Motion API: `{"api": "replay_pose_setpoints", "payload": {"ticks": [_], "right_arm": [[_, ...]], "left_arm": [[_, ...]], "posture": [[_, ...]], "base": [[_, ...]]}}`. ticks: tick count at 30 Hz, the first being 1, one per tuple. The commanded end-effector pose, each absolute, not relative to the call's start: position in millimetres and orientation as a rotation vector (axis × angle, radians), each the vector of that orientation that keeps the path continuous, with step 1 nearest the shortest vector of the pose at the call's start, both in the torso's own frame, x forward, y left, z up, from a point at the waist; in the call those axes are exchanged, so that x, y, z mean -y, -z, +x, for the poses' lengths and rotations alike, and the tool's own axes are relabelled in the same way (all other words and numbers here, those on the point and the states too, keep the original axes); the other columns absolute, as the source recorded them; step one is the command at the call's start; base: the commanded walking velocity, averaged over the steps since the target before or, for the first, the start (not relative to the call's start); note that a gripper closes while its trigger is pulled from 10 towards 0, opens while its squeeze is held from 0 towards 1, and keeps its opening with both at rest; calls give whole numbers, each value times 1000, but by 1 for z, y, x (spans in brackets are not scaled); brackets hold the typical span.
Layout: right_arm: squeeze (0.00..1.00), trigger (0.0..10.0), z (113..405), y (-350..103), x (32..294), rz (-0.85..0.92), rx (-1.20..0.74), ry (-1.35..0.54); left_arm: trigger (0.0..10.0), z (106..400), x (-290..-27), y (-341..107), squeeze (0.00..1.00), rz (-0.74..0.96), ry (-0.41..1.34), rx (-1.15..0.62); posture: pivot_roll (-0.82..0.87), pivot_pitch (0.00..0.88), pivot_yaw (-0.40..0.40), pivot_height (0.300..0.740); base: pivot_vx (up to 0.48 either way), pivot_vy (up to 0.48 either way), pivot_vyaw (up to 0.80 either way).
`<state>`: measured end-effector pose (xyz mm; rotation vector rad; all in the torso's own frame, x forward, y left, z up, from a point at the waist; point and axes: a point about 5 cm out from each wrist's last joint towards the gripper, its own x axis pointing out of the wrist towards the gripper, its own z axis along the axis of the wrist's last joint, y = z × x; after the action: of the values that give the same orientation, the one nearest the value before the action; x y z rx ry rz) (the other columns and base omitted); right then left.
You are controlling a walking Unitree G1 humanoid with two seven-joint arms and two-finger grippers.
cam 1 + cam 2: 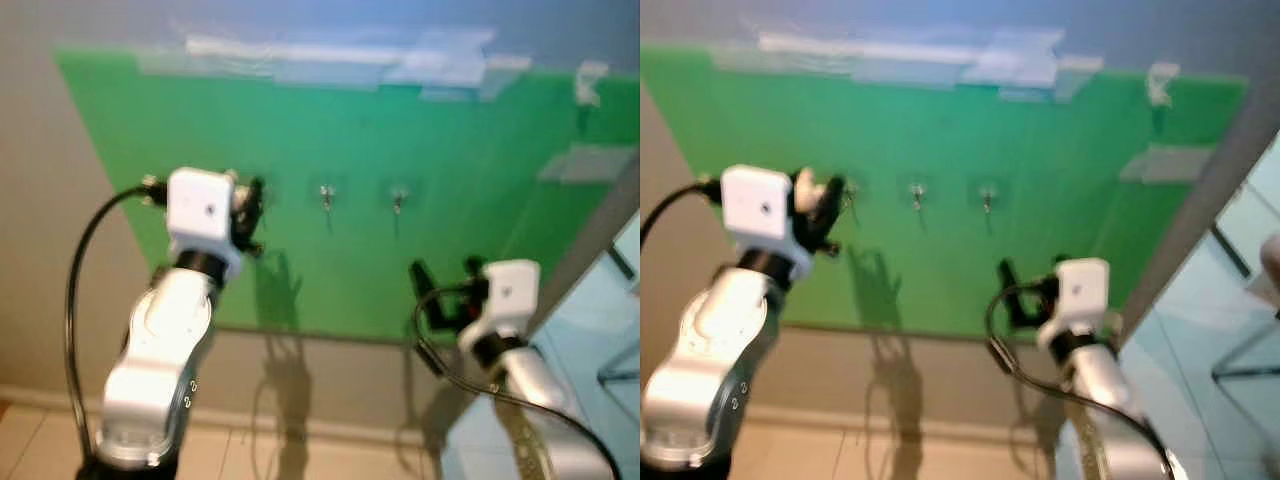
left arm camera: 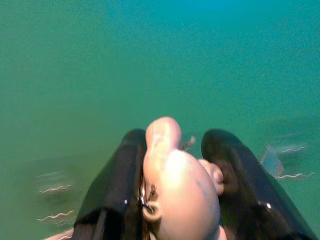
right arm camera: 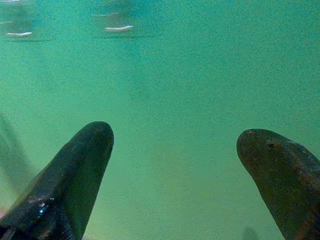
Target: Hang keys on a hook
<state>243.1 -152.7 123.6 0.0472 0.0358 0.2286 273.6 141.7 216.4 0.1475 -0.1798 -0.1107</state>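
Note:
A green board [image 1: 400,130] hangs on the wall with three small metal hooks [image 1: 327,195] [image 1: 398,200] in a row. My left gripper [image 1: 250,215] is raised against the board by the leftmost of those hooks. It is shut on a keychain with a pale pink figure [image 2: 175,190] and a metal ring [image 2: 145,200]. My right gripper [image 1: 445,275] is lower and to the right, open, close to the board with nothing between its fingers [image 3: 75,175].
Strips of clear tape [image 1: 330,60] hold the board's top edge to the grey wall. Below the board is bare wall [image 1: 330,385] and a tiled floor [image 1: 40,440]. A pale blue surface with thin metal legs [image 1: 620,370] lies at the right.

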Motion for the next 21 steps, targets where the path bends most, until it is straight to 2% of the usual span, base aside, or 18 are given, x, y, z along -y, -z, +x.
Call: {"api": "replay_pose_setpoints", "payload": {"ticks": [1, 14, 17, 21], "right_arm": [[0, 10000, 241, -126, 157, 37, -31, -219], [0, 10000, 239, -128, 159, 17, -31, -212], [0, 10000, 237, -129, 158, 12, -33, -204], [0, 10000, 235, -129, 158, 12, -34, -198]], "left_arm": [[0, 278, -141, -221, 0, 158, 106, 190], [0, 334, -151, -218, 0, 216, 102, 170], [0, 345, -142, -213, 0, 210, 121, 153], [0, 345, -134, -212, 0, 199, 143, 155]], "posture": [[-77, 0, 1, 740], [-134, 0, 17, 740], [-154, 0, 29, 740], [-163, 0, 39, 740]], "base": [[0, 0, 0], [0, 0, 0], [0, 0, 0], [0, 0, 0]]}}
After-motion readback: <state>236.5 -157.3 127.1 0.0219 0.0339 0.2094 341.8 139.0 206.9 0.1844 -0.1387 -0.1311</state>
